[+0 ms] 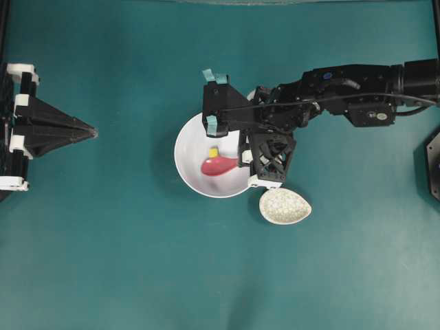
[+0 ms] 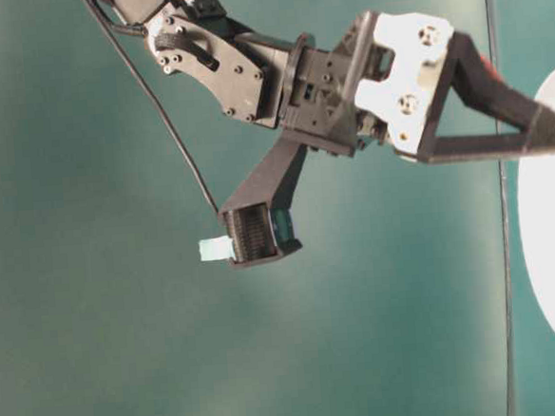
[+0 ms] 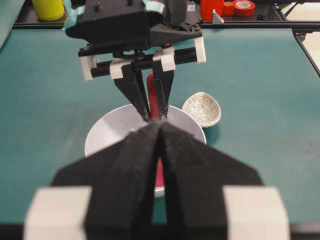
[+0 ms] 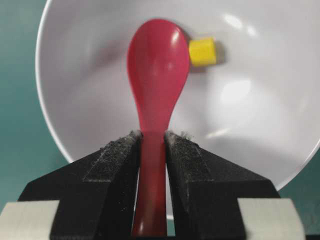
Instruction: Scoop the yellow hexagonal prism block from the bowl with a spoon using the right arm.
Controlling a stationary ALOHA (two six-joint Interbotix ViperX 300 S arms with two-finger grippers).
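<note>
Teal tabletop (image 1: 103,240) (matte) – right end effector (image 4: 152,142) clamps spoon (image 4: 157,65) – left (image 3: 161,130) clenched.

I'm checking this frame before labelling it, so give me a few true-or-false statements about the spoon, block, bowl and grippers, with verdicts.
1. The right gripper is shut on the spoon by its handle. True.
2. The yellow block lies in the spoon's scoop. False: it sits on the bowl's floor beside the scoop.
3. The scoop is inside the white bowl. True.
4. The speckled spoon rest is inside the bowl. False: it sits on the table just outside the rim.
5. The left gripper holds the bowl's rim. False: it is shut, holds nothing, and stays far to the left.
</note>
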